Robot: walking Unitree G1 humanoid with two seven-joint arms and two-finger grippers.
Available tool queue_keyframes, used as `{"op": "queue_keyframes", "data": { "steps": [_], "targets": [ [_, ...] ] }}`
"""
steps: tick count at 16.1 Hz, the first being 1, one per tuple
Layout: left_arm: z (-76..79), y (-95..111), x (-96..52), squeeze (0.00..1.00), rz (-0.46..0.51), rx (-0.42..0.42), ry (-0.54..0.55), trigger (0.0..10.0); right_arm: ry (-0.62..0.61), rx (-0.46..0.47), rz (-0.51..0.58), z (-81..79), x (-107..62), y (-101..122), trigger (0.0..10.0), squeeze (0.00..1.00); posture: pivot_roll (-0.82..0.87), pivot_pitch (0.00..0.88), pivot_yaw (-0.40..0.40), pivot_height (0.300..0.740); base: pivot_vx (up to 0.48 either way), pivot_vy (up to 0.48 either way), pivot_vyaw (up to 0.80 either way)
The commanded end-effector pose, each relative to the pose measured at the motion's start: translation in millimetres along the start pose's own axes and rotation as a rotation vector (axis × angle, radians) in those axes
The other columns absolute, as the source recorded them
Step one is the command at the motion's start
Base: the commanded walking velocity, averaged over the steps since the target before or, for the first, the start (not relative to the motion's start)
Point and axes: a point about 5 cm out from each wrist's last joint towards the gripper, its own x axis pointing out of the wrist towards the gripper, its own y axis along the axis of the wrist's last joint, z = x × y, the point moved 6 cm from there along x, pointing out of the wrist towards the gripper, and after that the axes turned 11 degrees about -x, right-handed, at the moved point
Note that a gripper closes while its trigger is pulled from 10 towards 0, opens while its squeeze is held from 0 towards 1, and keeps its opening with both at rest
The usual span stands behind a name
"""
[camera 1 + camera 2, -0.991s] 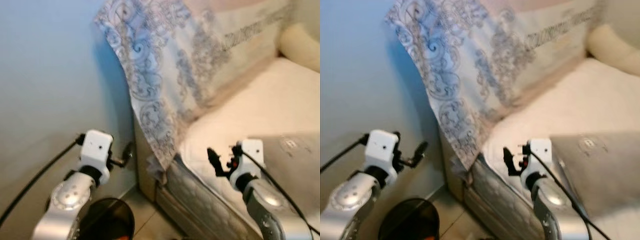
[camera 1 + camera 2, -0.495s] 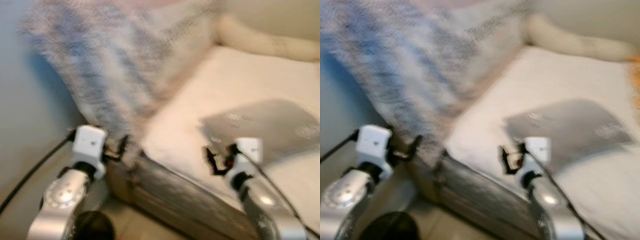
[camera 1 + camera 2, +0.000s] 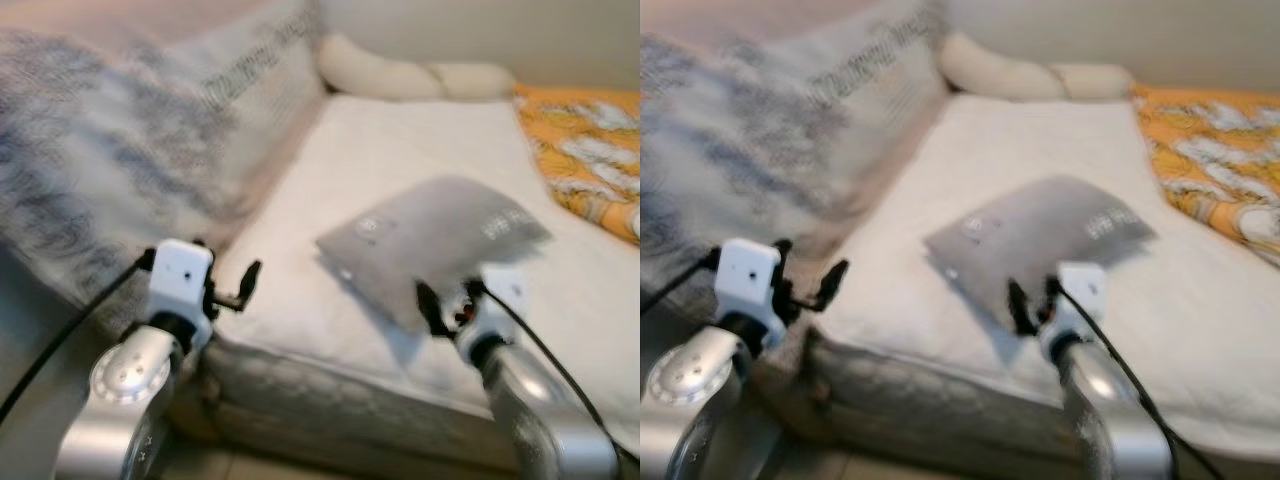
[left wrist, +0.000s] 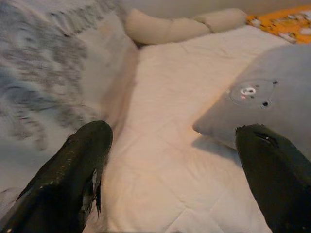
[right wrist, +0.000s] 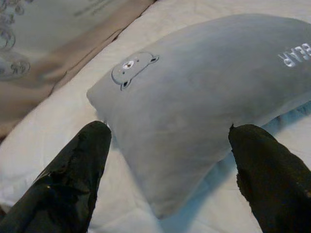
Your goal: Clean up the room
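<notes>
A flat grey pillow with a small bear badge lies on the white mattress. My right gripper hovers at the pillow's near edge, open, and the pillow spreads just beyond its two black fingers. My left gripper hangs open over the mattress's near left corner. Its wrist view has the pillow ahead, past the fingers. Neither gripper holds anything.
A grey-patterned cover drapes the bed's left side. A cream bolster lies along the far edge, below a pale wall. An orange patterned blanket covers the right. The mattress's quilted front side faces me.
The camera has swung right: the blue wall and dark bin have left the picture and the grey pillow has come to the middle. Both arms keep the same pose.
</notes>
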Motion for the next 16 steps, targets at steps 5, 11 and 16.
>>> {"op": "queue_keyframes", "data": {
  "steps": [5, 11, 16],
  "targets": [
    [-3.1, -0.5, 8.1, 0.0, -0.009, 0.007, 0.003, 10.0, 0.013, -0.044, 0.052, 2.9, 12.8, 17.1, 10.0, 0.0, 0.08, 0.0, 0.003, 0.74, 0.352, 0.0, 0.0],
    [-2.4, -0.5, 10.6, 0.0, -0.006, -0.001, -0.001, 10.0, 0.021, -0.053, 0.06, 0.1, 18.0, 18.6, 10.0, 0.0, 0.07, 0.0, 0.005, 0.74, 0.333, 0.0, 0.0],
    [2.4, -0.8, 12.9, 0.0, -0.013, 0.008, -0.04, 10.0, -0.021, -0.038, 0.047, 6.8, 14.5, 12.2, 10.0, 0.0, 0.06, 0.0, 0.022, 0.74, 0.249, 0.0, 0.0]
  ]
}}
